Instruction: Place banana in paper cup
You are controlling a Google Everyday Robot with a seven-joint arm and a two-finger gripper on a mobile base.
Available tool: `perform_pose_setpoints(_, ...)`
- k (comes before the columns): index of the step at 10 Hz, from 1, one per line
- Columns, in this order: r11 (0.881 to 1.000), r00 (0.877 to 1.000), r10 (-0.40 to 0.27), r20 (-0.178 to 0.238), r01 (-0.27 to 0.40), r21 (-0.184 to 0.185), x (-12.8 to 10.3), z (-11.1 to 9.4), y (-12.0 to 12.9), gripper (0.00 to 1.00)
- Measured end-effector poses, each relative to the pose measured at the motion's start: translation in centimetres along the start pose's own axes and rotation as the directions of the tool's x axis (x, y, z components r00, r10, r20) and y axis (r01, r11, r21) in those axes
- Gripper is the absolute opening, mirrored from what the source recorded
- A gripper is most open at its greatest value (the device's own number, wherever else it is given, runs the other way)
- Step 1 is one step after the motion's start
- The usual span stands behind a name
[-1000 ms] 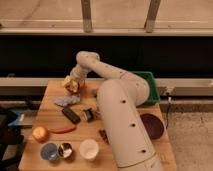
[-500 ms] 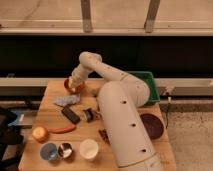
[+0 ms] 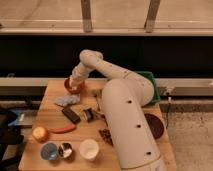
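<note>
None of it is done: my gripper point(image 3: 75, 84) is down over the bowl point(image 3: 67, 83) at the table's point(image 3: 50, 107) back, where the banana point(image 3: 75, 89) seems to lie. Can't tell if I grip it. Paper cup point(image 3: 89, 148) is near the front edge, well apart, no banana in it.

The gripper point(image 3: 75, 86) hangs at the table's point(image 3: 40, 117) eleven o'clock corner, low over the orange bowl point(image 3: 67, 84), and covers most of the bowl's inside. A pale bit shows beneath it, too small to tell whether it is the banana. The arm point(image 3: 125, 120) hides the left part of the green bin point(image 3: 150, 82) at two o'clock and the left rim of the dark round plate point(image 3: 156, 125) at four o'clock. The lower picture edge cuts off the arm's base. The small dark things point(image 3: 90, 114) at the table's centre are too small to name.
</note>
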Motion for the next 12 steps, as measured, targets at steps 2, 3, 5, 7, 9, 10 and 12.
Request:
perform_pose_setpoints(2,1.0,1.0,-0.003,-0.015,0.003,-0.025,0.8,-2.1,0.6,0.0)
perform_pose_setpoints(3,0.999,1.0,-0.009,-0.021,0.008,-0.034,1.1,-2.9,0.9,0.0)
perform_pose_setpoints(5,0.998,0.999,-0.031,-0.035,0.029,-0.05,1.7,-4.4,1.9,0.0)
perform_pose_setpoints(7,0.997,0.996,-0.054,-0.064,0.05,-0.062,2.8,-5.8,3.1,0.0)
perform_pose_setpoints(9,0.996,0.994,-0.058,-0.088,0.052,-0.066,4.8,-7.6,3.5,0.0)
perform_pose_setpoints(10,0.997,0.994,-0.05,-0.096,0.044,-0.062,6.1,-8.9,3.3,0.0)
perform_pose_setpoints(12,0.999,0.996,-0.01,-0.092,0.006,-0.048,8.7,-11.7,2.7,0.0)
